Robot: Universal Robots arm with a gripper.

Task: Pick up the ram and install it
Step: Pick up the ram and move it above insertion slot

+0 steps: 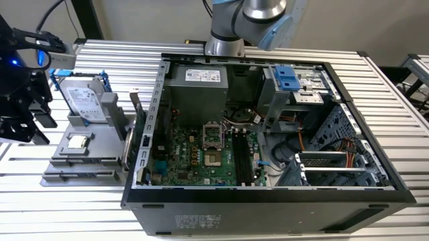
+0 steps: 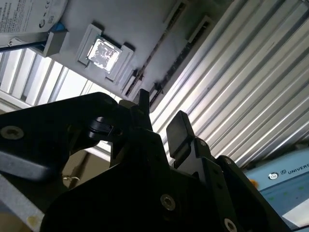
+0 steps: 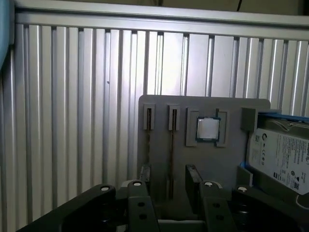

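Lying on its side on the ribbed metal table (image 1: 375, 90), the open computer case (image 1: 268, 206) is presented with its motherboard facing up, so that the long black memory slots (image 1: 244, 160) can be reached from above. At about nine o'clock from the case in the exterior view a grey holding tray (image 1: 100, 165) is set, in which each part is kept in a fixed seat. A hard drive (image 1: 86, 103) in a blue frame is placed toward the tray's twelve o'clock, a square processor chip (image 1: 77, 142) at its middle, and two narrow grooves (image 1: 80, 163) toward its six o'clock. The gripper (image 1: 23, 118) is held at about nine o'clock of the tray. Its fingers (image 2: 179, 128) are seen parted in both wrist views, with nothing clamped between them. The ram (image 3: 172, 150) is stood on edge in one groove, apparently so that a thin upper edge is offered for pinching. It is judged not yet lifted, and the motherboard slots are unfilled.
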